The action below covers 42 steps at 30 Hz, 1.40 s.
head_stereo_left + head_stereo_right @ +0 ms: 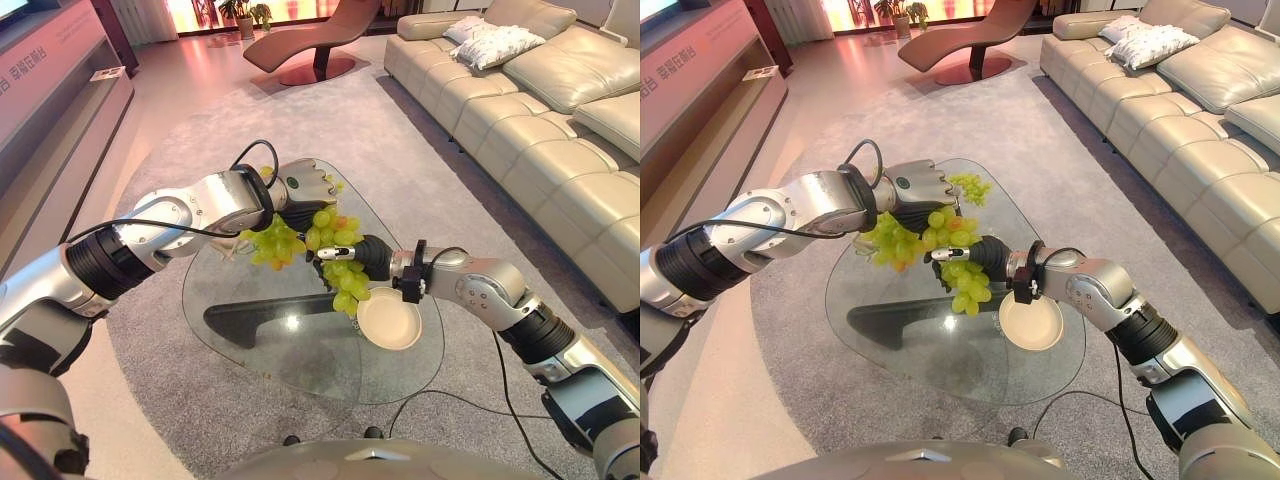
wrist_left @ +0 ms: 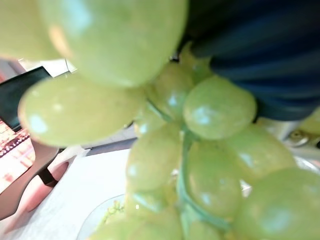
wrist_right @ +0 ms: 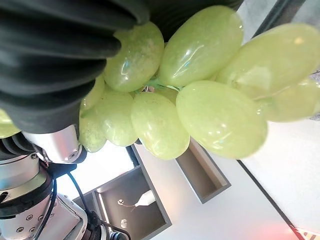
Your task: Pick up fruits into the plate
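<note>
Both hands carry grapes above the glass table (image 1: pixel 300 360).
Our left hand (image 1: pixel 300 200) grips one green grape bunch (image 1: pixel 272 242); our right hand (image 1: pixel 350 255) clutches the same bunch (image 1: pixel 348 285), the plate (image 1: pixel 390 320) just below it.

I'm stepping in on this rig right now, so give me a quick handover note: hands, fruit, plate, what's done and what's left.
Left hand: over the glass table, carrying a green grape bunch; fingers hidden.
Right hand: holding the same grape bunch, which hangs just beside the plate; fingers hidden.
A second, smaller bunch lies at the table's far edge.
Done: one bunch lifted.
Left: the plate holds no fruit yet; set down the held bunch, then fetch the second.
</note>
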Tool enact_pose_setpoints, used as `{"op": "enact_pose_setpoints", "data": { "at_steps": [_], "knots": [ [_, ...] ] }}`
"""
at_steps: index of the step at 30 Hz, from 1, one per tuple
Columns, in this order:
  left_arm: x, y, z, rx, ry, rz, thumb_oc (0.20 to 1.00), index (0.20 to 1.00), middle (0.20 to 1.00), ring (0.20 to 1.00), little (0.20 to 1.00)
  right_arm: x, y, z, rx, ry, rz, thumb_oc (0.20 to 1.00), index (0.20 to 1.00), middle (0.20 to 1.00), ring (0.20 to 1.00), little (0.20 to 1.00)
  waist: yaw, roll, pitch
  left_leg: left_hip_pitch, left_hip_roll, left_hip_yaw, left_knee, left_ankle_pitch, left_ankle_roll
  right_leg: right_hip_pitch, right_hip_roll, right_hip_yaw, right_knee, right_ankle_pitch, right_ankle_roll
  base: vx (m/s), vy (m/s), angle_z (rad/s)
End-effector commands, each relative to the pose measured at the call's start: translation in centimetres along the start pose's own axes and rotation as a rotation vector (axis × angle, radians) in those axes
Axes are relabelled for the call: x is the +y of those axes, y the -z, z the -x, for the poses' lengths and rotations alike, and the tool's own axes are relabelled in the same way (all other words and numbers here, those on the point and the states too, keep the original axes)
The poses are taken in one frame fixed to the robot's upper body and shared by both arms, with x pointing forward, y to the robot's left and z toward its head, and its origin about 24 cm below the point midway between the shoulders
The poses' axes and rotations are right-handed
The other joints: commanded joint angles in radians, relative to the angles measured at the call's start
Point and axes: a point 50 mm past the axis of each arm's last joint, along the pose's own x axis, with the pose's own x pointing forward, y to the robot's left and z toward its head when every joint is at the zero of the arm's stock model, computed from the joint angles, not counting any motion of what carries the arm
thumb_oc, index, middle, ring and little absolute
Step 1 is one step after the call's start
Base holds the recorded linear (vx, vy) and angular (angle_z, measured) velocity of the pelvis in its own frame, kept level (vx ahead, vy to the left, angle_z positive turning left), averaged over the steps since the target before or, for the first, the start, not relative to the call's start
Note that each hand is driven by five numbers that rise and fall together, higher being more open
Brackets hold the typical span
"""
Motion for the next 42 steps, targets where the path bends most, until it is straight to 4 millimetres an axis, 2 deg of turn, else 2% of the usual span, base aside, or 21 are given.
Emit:
{"op": "enact_pose_setpoints", "data": {
  "at_steps": [1, 5, 6, 7, 8, 12, 14, 15, 16, 20, 21, 23, 24, 32, 35, 36, 41, 42],
  "knots": [
    [3.4, 2.3, 0.4, 0.079, -0.078, -0.072, 0.200, 0.200, 0.200, 0.200, 0.200, 1.9, -4.2, -0.6, -0.144, -0.096, 0.131, 0.200, 0.200, 0.200, 0.200, 0.200, 0.022, -0.040, -0.036, -0.004, -0.055, 0.042, 0.037, -0.105, 0.029, 0.028, -0.023, -0.018, 0.014, -0.044, 0.070, 0.00, 0.000, 0.00],
    [3.3, 2.3, 0.4, 0.073, -0.098, -0.023, 0.200, 0.200, 0.200, 0.200, 0.200, 1.7, -4.3, -0.5, -0.170, -0.076, 0.130, 0.200, 0.200, 0.200, 0.200, 0.200, 0.023, -0.040, -0.036, -0.004, -0.054, 0.040, 0.036, -0.104, 0.029, 0.028, -0.023, -0.019, 0.013, -0.043, 0.070, 0.00, 0.000, 0.00],
    [3.2, 2.3, 0.5, 0.074, -0.102, -0.003, 0.247, 0.247, 0.247, 0.247, 0.247, 1.7, -4.2, -0.4, -0.180, -0.069, 0.129, 0.200, 0.200, 0.200, 0.200, 0.200, 0.024, -0.039, -0.035, -0.003, -0.054, 0.041, 0.035, -0.103, 0.029, 0.029, -0.024, -0.020, 0.013, -0.043, 0.071, 0.00, 0.000, 0.00],
    [3.1, 2.3, 0.5, 0.073, -0.105, 0.019, 0.467, 0.467, 0.467, 0.467, 0.467, 1.6, -4.2, -0.4, -0.188, -0.060, 0.127, 0.200, 0.200, 0.200, 0.200, 0.200, 0.025, -0.039, -0.036, -0.003, -0.054, 0.041, 0.034, -0.103, 0.029, 0.029, -0.024, -0.021, 0.012, -0.043, 0.071, 0.00, 0.000, 0.00],
    [2.7, 2.4, 0.7, 0.072, -0.124, 0.093, 1.000, 1.000, 1.000, 1.000, 1.000, 1.4, -4.1, -0.2, -0.211, -0.032, 0.126, 0.200, 0.200, 0.200, 0.200, 0.200, 0.027, -0.039, -0.035, -0.004, -0.053, 0.040, 0.034, -0.102, 0.029, 0.029, -0.024, -0.021, 0.012, -0.043, 0.071, 0.00, 0.000, 0.00],
    [1.8, 2.5, 0.8, 0.070, -0.151, 0.218, 1.000, 1.000, 1.000, 1.000, 1.000, 0.8, -3.9, 0.2, -0.252, 0.012, 0.110, 0.200, 0.200, 0.200, 0.200, 0.200, 0.030, -0.038, -0.033, -0.004, -0.052, 0.041, 0.035, -0.102, 0.030, 0.029, -0.025, -0.022, 0.012, -0.043, 0.071, 0.00, 0.000, 0.00],
    [0.1, 2.5, 1.5, 0.062, -0.184, 0.413, 1.000, 1.000, 1.000, 1.000, 1.000, -0.1, -3.2, 1.2, -0.306, 0.071, 0.085, 0.200, 0.200, 0.200, 0.200, 0.200, 0.038, -0.039, -0.028, -0.004, -0.050, 0.039, 0.034, -0.102, 0.032, 0.030, -0.025, -0.024, 0.010, -0.043, 0.070, 0.00, 0.000, 0.00],
    [0.1, 2.5, 1.5, 0.062, -0.184, 0.413, 1.000, 1.000, 1.000, 1.000, 1.000, -0.1, -3.2, 1.2, -0.306, 0.071, 0.085, 0.200, 0.200, 0.200, 0.200, 0.200, 0.038, -0.039, -0.028, -0.004, -0.050, 0.039, 0.034, -0.102, 0.032, 0.030, -0.025, -0.024, 0.010, -0.043, 0.070, 0.00, 0.000, 0.00],
    [-0.9, 2.3, 1.9, 0.059, -0.218, 0.487, 1.000, 1.000, 1.000, 1.000, 1.000, -0.6, -2.7, 1.7, -0.333, 0.111, 0.073, 0.200, 0.200, 0.200, 0.200, 0.200, 0.043, -0.038, -0.027, -0.004, -0.049, 0.038, 0.034, -0.102, 0.033, 0.030, -0.024, -0.024, 0.009, -0.043, 0.070, 0.00, 0.000, 0.00],
    [-2.9, 1.9, 2.9, 0.058, -0.264, 0.588, 1.000, 1.000, 1.000, 1.000, 1.000, -1.9, -1.4, 3.1, -0.361, 0.203, 0.055, 0.200, 0.200, 0.200, 0.200, 0.200, 0.052, -0.038, -0.020, -0.005, -0.047, 0.034, 0.035, -0.102, 0.034, 0.031, -0.026, -0.029, 0.010, -0.043, 0.070, 0.03, -0.004, 0.01],
    [-4.1, 1.4, 3.7, 0.046, -0.286, 0.692, 1.000, 1.000, 1.000, 1.000, 1.000, -2.5, -0.6, 4.3, -0.380, 0.254, 0.047, 0.200, 0.200, 0.200, 0.200, 0.200, 0.057, -0.038, -0.011, -0.008, -0.046, 0.032, 0.038, -0.102, 0.034, 0.029, -0.026, -0.031, 0.010, -0.042, 0.068, 0.00, 0.000, 0.00],
    [-4.4, 1.4, 3.8, 0.050, -0.288, 0.721, 1.000, 1.000, 1.000, 1.000, 1.000, -2.6, -0.5, 4.5, -0.385, 0.265, 0.045, 0.200, 0.200, 0.200, 0.200, 0.200, 0.057, -0.037, -0.010, -0.009, -0.045, 0.033, 0.039, -0.102, 0.035, 0.029, -0.026, -0.032, 0.010, -0.042, 0.068, 0.02, 0.000, 0.01],
    [-6.3, 1.1, 4.7, 0.069, -0.297, 0.847, 1.000, 1.000, 1.000, 1.000, 1.000, -3.2, 0.5, 5.6, -0.404, 0.318, 0.031, 0.200, 0.200, 0.200, 0.200, 0.200, 0.066, -0.036, 0.003, -0.010, -0.043, 0.031, 0.042, -0.102, 0.035, 0.030, -0.027, -0.036, 0.012, -0.042, 0.067, 0.04, 0.001, 0.02],
    [-13.0, -0.4, 6.5, 0.199, -0.258, 1.231, 1.000, 1.000, 1.000, 1.000, 1.000, -5.0, 2.5, 8.2, -0.443, 0.499, 0.024, 0.200, 0.200, 0.200, 0.200, 0.200, 0.093, -0.029, 0.060, -0.030, -0.037, 0.020, 0.065, -0.111, 0.032, 0.021, -0.030, -0.053, 0.023, -0.050, 0.064, 0.03, -0.006, 0.06],
    [-16.2, -0.9, 7.1, 0.318, -0.268, 1.430, 1.000, 1.000, 1.000, 1.000, 1.000, -5.8, 2.6, 8.9, -0.465, 0.568, 0.031, 0.200, 0.200, 0.200, 0.200, 0.200, 0.100, -0.026, 0.105, -0.076, -0.035, 0.018, 0.098, -0.113, 0.030, -0.020, -0.033, -0.055, 0.051, -0.055, 0.059, -0.08, -0.032, 0.10],
    [-16.5, -1.0, 7.1, 0.328, -0.267, 1.436, 1.000, 1.000, 1.000, 1.000, 1.000, -5.9, 2.6, 9.0, -0.469, 0.576, 0.036, 0.200, 0.200, 0.200, 0.200, 0.200, 0.100, -0.025, 0.111, -0.082, -0.035, 0.018, 0.102, -0.112, 0.030, -0.026, -0.033, -0.056, 0.054, -0.055, 0.058, -0.12, -0.054, 0.05],
    [-22.4, -2.4, 8.0, 0.654, -0.252, 1.613, 1.000, 1.000, 1.000, 1.000, 1.000, -7.3, 1.1, 10.1, -0.492, 0.714, 0.136, 0.200, 0.200, 0.200, 0.200, 0.200, 0.097, -0.017, 0.237, -0.173, -0.037, 0.005, 0.146, -0.096, 0.029, -0.116, -0.028, -0.051, 0.110, -0.053, 0.044, -0.17, -0.054, 0.05],
    [-22.4, -2.3, 7.9, 0.653, -0.254, 1.613, 1.000, 1.000, 1.000, 1.000, 1.000, -7.3, 1.1, 10.1, -0.492, 0.714, 0.137, 0.200, 0.200, 0.200, 0.200, 0.200, 0.097, -0.016, 0.238, -0.175, -0.037, 0.004, 0.148, -0.097, 0.029, -0.118, -0.028, -0.051, 0.112, -0.054, 0.044, -0.17, -0.045, 0.01]
  ]
}}
